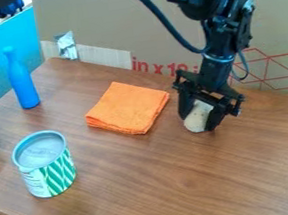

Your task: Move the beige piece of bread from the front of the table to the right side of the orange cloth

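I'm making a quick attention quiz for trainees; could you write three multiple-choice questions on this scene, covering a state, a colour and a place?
1. How is the cloth?
A) Crumpled
B) Folded
C) Hanging

2. What colour is the bottle?
A) Blue
B) Red
C) White

3. Where is the pale object?
A) On the cloth
B) Beside the bottle
C) Between the gripper's fingers

Key:
1 B: its stacked layers lie in a neat square.
2 A: it is blue from neck to base.
3 C: dark fingers flank it on both sides.

Blue bottle (23,81); orange cloth (128,107); green-and-white striped can (48,166); brown wood-grained table (183,174).
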`<action>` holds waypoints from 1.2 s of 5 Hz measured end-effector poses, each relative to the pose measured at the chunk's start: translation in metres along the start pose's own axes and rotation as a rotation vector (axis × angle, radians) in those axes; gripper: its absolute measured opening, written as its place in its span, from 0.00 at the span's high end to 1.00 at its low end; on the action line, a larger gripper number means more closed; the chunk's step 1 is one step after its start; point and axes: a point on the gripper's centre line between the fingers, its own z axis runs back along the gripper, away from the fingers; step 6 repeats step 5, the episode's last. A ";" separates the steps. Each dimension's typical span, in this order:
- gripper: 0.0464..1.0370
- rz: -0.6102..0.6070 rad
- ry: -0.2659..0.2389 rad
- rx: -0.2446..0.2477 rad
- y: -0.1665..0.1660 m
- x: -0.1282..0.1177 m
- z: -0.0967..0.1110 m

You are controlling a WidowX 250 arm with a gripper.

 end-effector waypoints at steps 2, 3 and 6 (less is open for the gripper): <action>0.03 0.050 -0.074 -0.024 0.014 -0.016 0.025; 0.03 0.061 -0.090 -0.032 0.024 -0.029 0.035; 0.03 0.035 -0.070 -0.043 0.043 -0.114 0.054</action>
